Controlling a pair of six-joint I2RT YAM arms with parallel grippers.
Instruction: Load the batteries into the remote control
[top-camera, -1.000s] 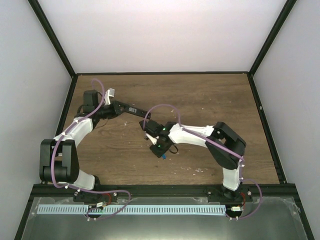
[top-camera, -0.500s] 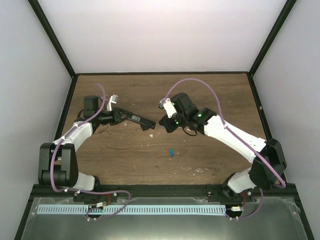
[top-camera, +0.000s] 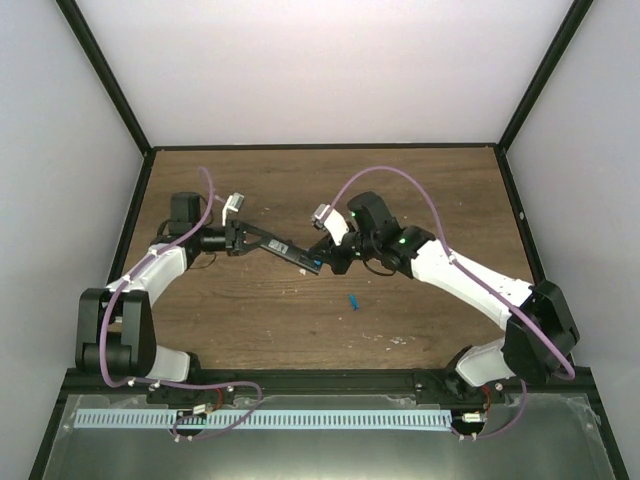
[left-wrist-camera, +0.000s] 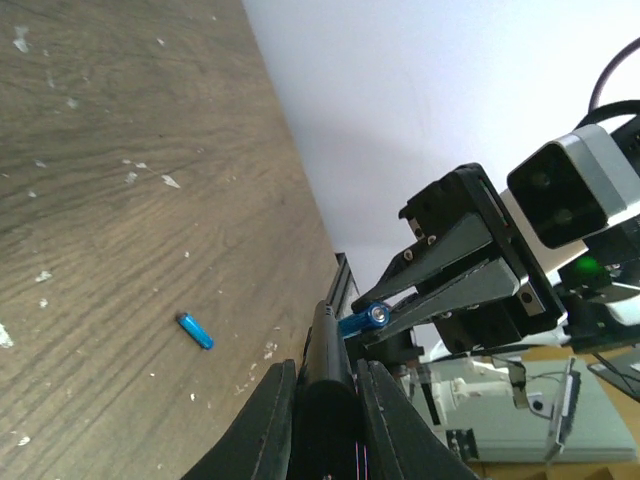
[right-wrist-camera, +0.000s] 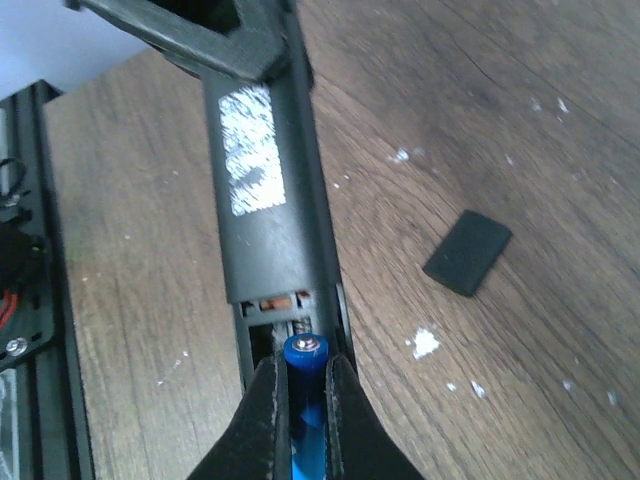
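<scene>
My left gripper (top-camera: 243, 238) (left-wrist-camera: 325, 364) is shut on one end of the remote control (top-camera: 283, 249) (left-wrist-camera: 328, 350), a slim black bar held above the table and pointing right. At its far end my right gripper (top-camera: 325, 257) (right-wrist-camera: 305, 364) is shut on a blue battery (right-wrist-camera: 305, 354) (left-wrist-camera: 364, 319). The battery's metal tip sits at the open battery compartment (right-wrist-camera: 290, 315) of the remote control (right-wrist-camera: 265, 190), just short of the spring. A second blue battery (top-camera: 353, 300) (left-wrist-camera: 195, 330) lies loose on the wood.
A small black cover piece (right-wrist-camera: 467, 252) lies flat on the table below the remote. Pale specks of debris dot the wood (top-camera: 396, 340). Black frame rails (top-camera: 520, 215) edge the table.
My right arm has risen from over the table's middle and swung back to the remote's end with a battery. The left arm has turned the remote slightly towards it. The loose battery now lies uncovered.
</scene>
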